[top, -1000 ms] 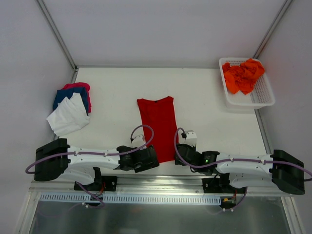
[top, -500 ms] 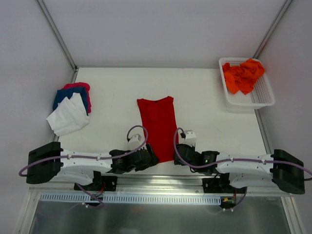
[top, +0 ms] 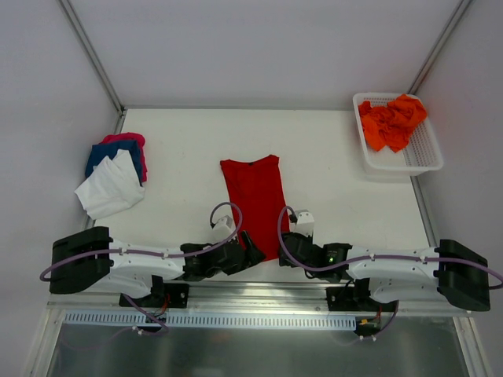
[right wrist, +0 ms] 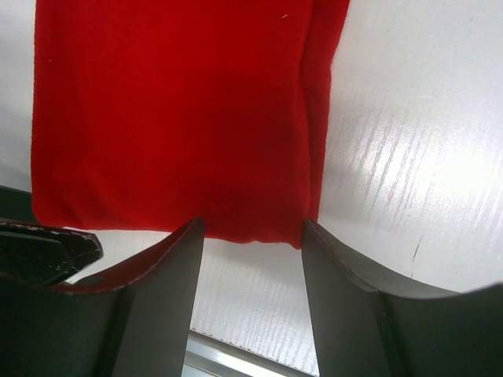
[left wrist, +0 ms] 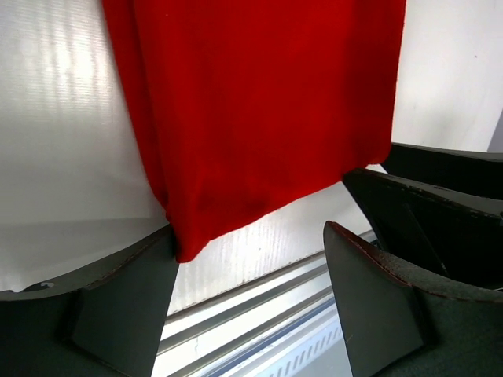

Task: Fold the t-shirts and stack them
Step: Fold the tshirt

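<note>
While the deep red t-shirt (top: 253, 196) lies on the white table (top: 338, 181), my left jaws and right jaws stand spread at its near hem corners, gripping nothing.

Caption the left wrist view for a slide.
Open left gripper poised at the near hem corner of the red t-shirt on the table.

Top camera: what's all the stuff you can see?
red tee: one, red, flat mid-table
white tee: one, white, left pile, top
blue tee: one, blue, under it
pink tee: one, pink, pile's far edge
orange tees: count unclear, orange, in basket
basket: one, white, far right
table: one, white
left end effector: one, black, open, red tee's near-left corner
right end effector: one, black, open, near-right corner
</note>
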`<state>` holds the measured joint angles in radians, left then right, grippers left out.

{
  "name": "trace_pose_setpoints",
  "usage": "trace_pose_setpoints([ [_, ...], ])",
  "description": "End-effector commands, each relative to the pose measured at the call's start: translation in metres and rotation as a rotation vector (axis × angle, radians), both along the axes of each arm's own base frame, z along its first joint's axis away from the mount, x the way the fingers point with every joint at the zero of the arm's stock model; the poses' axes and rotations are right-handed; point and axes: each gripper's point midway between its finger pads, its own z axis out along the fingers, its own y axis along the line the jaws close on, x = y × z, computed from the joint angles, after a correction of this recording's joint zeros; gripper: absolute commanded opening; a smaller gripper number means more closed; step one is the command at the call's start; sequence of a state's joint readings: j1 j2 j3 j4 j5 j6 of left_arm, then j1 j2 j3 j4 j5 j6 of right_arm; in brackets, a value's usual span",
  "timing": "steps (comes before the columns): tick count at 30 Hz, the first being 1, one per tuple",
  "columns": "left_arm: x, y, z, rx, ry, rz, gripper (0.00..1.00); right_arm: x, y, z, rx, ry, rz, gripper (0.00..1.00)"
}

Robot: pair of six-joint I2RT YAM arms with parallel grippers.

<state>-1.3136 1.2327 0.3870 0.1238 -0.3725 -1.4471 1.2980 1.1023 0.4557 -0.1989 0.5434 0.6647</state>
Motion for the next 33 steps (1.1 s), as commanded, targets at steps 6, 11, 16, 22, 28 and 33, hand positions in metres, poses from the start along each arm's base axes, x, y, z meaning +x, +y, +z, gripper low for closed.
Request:
trace_pose_setpoints([
  [6,-0.024,0.046,-0.056,0.238,0.113,-0.057,0.48,0.005,0.004,0.012,0.020,-0.027,-0.028,0.56],
  [11,-0.023,0.054,-0.054,0.317,0.128,-0.041,0.12,0.005,0.002,0.011,0.018,-0.027,-0.031,0.56],
  [16,-0.023,0.056,-0.055,0.353,0.134,-0.046,0.00,0.005,-0.002,0.008,0.003,-0.026,-0.045,0.56],
  [22,-0.024,0.057,-0.055,0.364,0.138,-0.052,0.00,0.005,-0.013,0.002,-0.036,-0.020,-0.073,0.56],
  [28,-0.024,0.058,-0.054,0.372,0.134,-0.055,0.00,0.004,-0.014,-0.008,-0.060,-0.006,-0.082,0.56],
  [33,-0.024,0.059,-0.054,0.376,0.136,-0.054,0.00,0.001,-0.010,-0.018,-0.063,0.019,-0.082,0.56],
])
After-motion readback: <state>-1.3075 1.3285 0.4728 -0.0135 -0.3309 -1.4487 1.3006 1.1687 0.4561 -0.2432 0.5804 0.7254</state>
